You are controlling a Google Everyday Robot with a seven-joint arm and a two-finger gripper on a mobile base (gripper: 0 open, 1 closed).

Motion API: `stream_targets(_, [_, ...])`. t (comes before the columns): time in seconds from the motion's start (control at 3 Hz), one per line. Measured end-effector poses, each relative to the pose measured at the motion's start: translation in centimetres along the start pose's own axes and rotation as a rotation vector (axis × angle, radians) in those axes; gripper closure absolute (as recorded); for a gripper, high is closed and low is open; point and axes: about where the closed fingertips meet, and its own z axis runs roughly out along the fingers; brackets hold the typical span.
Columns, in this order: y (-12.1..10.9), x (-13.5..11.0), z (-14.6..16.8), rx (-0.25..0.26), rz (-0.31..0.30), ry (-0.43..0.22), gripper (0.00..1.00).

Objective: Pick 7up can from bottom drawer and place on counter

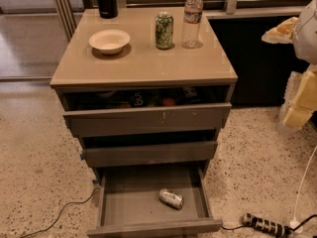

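Camera view looks down on a grey cabinet with a tan counter (148,63) on top, in the middle of the frame. At the bottom of the frame the bottom drawer (131,205) is pulled far out. The top drawer (148,119) is open a little. The gripper (299,103) is a blurry white and yellow shape at the right edge, well apart from the cabinet. It is spread wide open.

On the counter stand a black bottle (106,0), a clear bottle (192,19), a white bowl (109,40) and a green can (164,30). The 7up can (171,199) lies on its side in the bottom drawer, right of the middle.
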Motion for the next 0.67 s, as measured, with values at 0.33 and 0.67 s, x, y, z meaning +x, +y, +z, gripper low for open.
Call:
stream_targets(0.33, [0.0, 0.0, 0.0, 0.0, 0.0, 0.0, 0.0])
stream_targets(0.67, [0.4, -0.5, 1.2, 0.013, 0.004, -0.023, 0.0])
